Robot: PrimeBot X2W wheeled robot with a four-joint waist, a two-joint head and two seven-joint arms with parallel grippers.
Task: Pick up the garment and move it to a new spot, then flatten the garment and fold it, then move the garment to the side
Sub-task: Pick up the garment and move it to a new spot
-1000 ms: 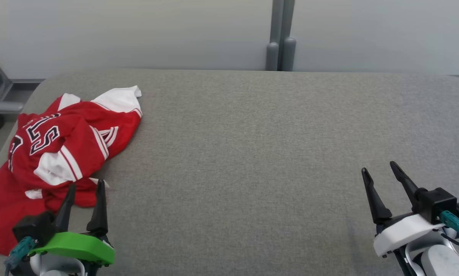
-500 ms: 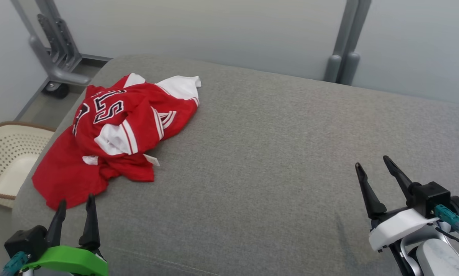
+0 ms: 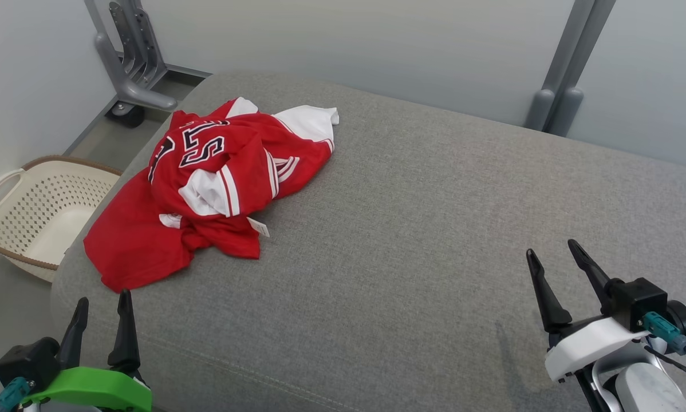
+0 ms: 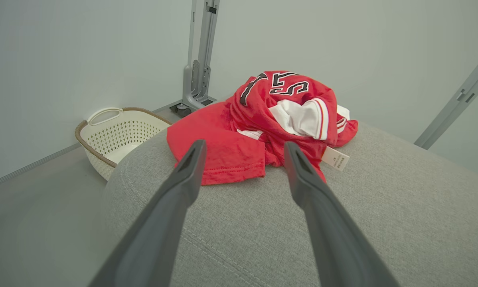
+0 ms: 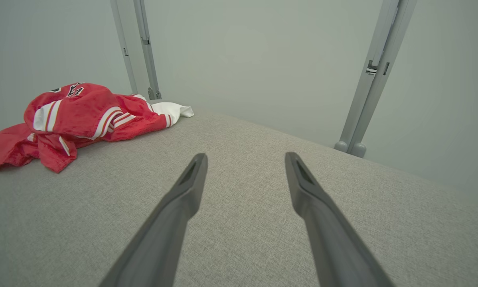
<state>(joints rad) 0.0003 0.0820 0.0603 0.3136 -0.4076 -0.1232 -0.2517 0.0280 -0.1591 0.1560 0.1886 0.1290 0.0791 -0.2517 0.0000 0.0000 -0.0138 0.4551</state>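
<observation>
The left fingers [image 3: 125, 332] and right fingers [image 3: 543, 294] stand spread and empty at the grey fabric-padded worktop's [image 3: 406, 229] near edge. The crumpled red-and-white jersey [image 3: 205, 194] lies by the far left corner, along the left edge. A shallow pinch there could drag it off toward the cream perforated plastic basket [image 3: 39, 212].

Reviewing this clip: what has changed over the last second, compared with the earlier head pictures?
The head camera swung to the robot's left, so the whole picture shifted and a basket on the floor came into view. Nothing was grasped or released. The garment lies in the same crumpled heap on the grey cushion; left gripper and right gripper stay open and empty.
</observation>
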